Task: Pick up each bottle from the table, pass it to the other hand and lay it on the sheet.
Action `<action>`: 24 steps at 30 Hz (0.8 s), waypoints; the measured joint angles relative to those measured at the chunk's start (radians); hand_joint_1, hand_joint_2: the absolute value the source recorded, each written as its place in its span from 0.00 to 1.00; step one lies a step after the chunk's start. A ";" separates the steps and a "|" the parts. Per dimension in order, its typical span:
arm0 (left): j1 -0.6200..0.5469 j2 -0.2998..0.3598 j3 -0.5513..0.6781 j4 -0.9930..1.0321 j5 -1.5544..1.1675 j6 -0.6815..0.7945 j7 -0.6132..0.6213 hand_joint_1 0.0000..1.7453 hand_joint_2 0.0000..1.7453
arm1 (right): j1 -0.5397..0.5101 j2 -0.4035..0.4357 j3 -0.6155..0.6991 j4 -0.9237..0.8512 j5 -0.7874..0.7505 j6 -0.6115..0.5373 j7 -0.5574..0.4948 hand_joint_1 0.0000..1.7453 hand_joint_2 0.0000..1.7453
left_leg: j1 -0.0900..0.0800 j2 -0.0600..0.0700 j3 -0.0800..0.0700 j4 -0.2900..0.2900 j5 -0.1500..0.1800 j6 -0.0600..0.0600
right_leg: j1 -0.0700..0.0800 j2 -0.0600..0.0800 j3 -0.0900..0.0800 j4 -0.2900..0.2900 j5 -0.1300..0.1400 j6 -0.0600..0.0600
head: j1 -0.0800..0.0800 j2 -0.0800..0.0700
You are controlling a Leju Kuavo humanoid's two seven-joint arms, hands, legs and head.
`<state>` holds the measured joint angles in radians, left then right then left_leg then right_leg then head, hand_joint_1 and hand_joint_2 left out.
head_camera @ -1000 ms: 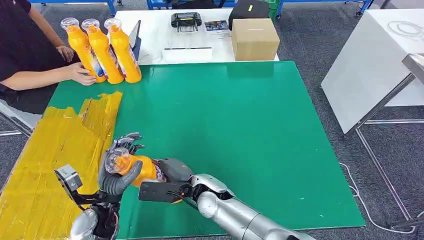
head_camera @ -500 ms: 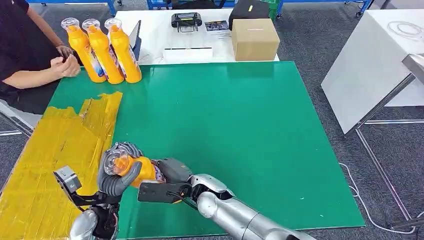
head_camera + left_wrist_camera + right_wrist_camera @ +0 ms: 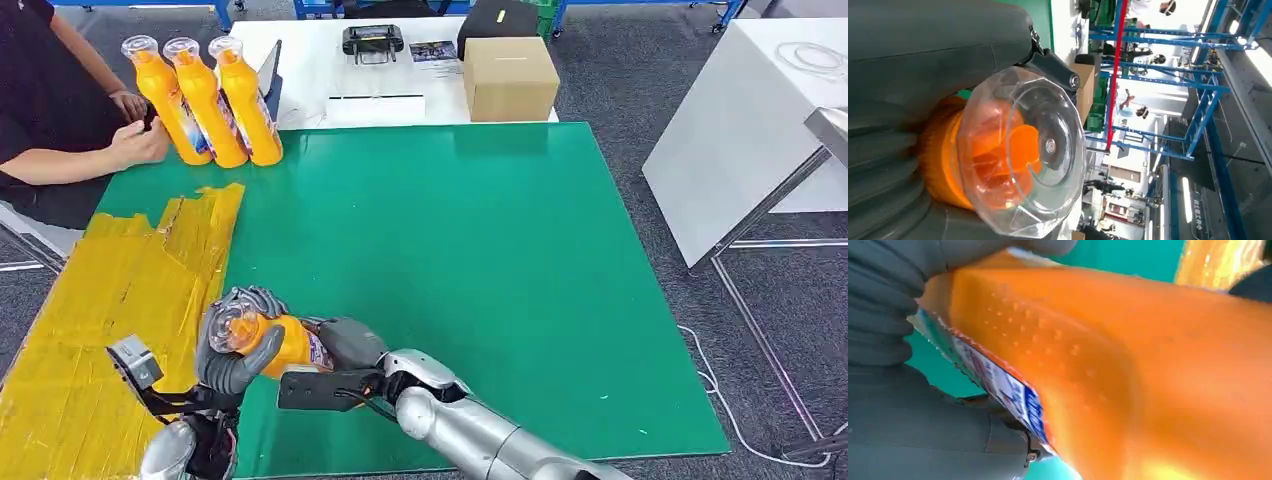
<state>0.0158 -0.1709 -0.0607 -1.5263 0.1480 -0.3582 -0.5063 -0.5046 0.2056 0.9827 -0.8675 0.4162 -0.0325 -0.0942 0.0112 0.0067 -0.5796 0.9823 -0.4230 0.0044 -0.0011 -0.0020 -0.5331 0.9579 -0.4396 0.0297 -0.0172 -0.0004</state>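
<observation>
Head view: left hand fingers wrapped round the bottle neck, right hand fingers gripping its body.

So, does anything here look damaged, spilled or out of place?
Only the yellow sheet: it is wrinkled and its far edge is ragged. No spill is visible. The bottle between the left hand and right hand looks intact, cap on.

Both hands, left hand and right hand, grip one orange bottle near the yellow sheet.
</observation>
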 measured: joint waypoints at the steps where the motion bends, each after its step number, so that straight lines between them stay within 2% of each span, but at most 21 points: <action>1: 0.003 0.000 0.000 -0.007 -0.014 0.006 -0.008 1.00 1.00 | 0.005 -0.006 -0.008 -0.008 0.001 -0.004 0.002 0.00 0.00 | 0.000 0.000 0.000 0.000 0.000 0.000 | 0.000 0.000 0.000 0.000 0.000 0.000 | 0.000 0.000; 10: 0.044 0.004 0.032 -0.122 -0.189 0.122 -0.102 1.00 1.00 | 0.093 -0.115 -0.138 -0.202 0.051 -0.010 -0.011 0.00 0.00 | 0.000 0.000 -0.001 0.000 0.000 0.000 | 0.000 0.000 0.000 0.000 0.000 0.000 | 0.000 0.000; 17: 0.093 0.004 0.039 -0.225 -0.392 0.300 -0.185 1.00 1.00 | 0.173 -0.182 -0.219 -0.359 0.090 -0.010 -0.025 0.00 0.00 | 0.000 0.000 -0.001 0.000 0.000 0.000 | 0.000 0.000 0.000 0.000 0.000 0.000 | 0.000 0.000; 24: 0.107 0.003 0.045 -0.273 -0.410 0.319 -0.190 1.00 1.00 | 0.207 -0.212 -0.248 -0.437 0.092 -0.010 -0.026 0.00 0.00 | 0.000 0.000 -0.001 0.000 0.000 0.000 | 0.000 0.000 0.000 0.000 0.000 0.000 | 0.000 0.000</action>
<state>0.1230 -0.1675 -0.0160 -1.7998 -0.2624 -0.0397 -0.6966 -0.2977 -0.0068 0.7347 -1.3042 0.5081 -0.0427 -0.1202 0.0111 0.0066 -0.5803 0.9823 -0.4233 0.0047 -0.0012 -0.0020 -0.5332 0.9577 -0.4396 0.0298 -0.0172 -0.0004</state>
